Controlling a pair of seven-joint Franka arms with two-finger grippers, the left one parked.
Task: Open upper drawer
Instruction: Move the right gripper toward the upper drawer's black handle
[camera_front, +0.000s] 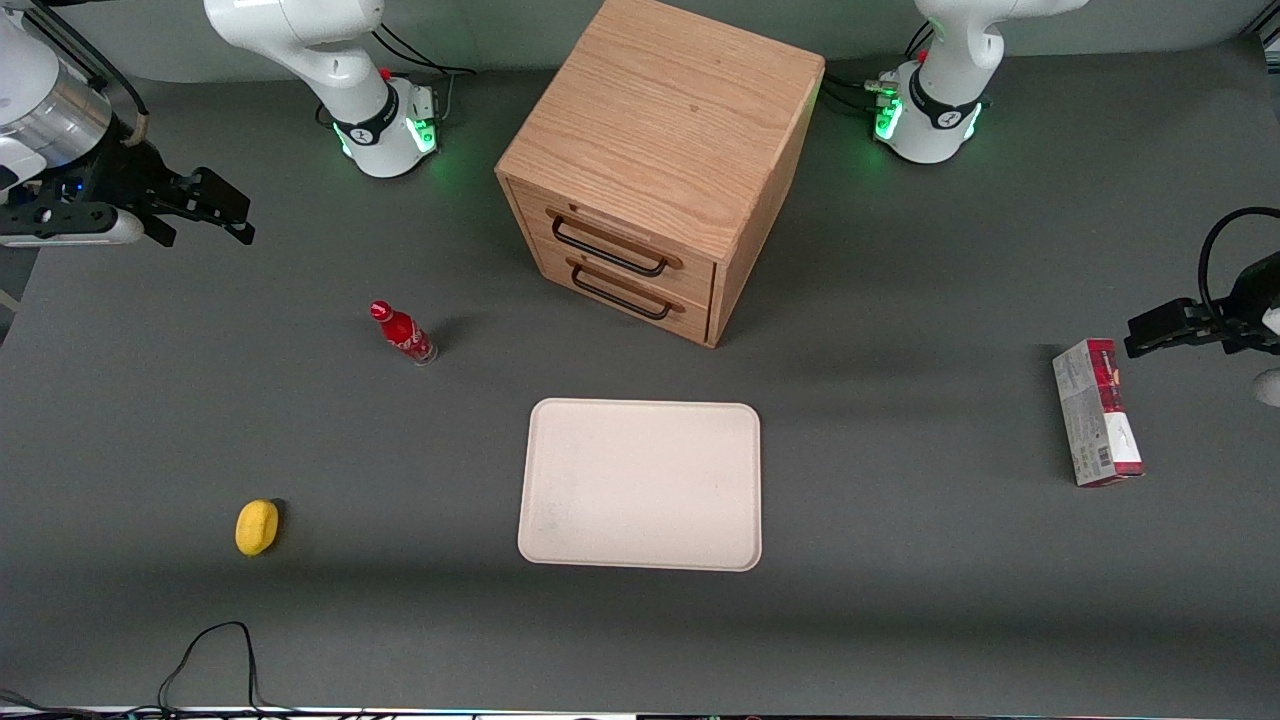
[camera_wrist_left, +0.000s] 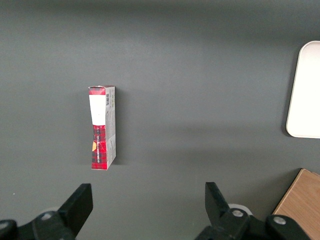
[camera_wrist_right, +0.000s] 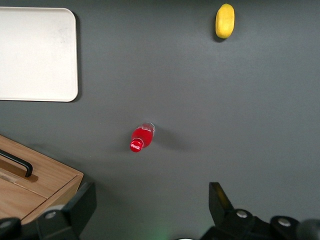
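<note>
The wooden cabinet (camera_front: 660, 130) stands at the middle of the table, its front turned toward the camera. The upper drawer (camera_front: 700, 275) is shut flush, with its black wire handle (camera_front: 608, 247) across it. The identical lower drawer (camera_front: 690, 318) below it is shut too. My gripper (camera_front: 215, 205) hangs open and empty high above the table, far toward the working arm's end, well apart from the cabinet. In the right wrist view the gripper (camera_wrist_right: 150, 192) is open over bare table, with a cabinet corner (camera_wrist_right: 55, 180) and one black handle (camera_wrist_right: 17, 164) beside it; I cannot tell which drawer's.
A red bottle (camera_front: 403, 333) (camera_wrist_right: 141, 138) stands between my gripper and the cabinet. A cream tray (camera_front: 640, 485) (camera_wrist_right: 37, 55) lies nearer the camera than the cabinet. A yellow lemon (camera_front: 257, 527) (camera_wrist_right: 225, 20) lies nearer still. A red box (camera_front: 1096, 412) (camera_wrist_left: 102, 127) lies toward the parked arm's end.
</note>
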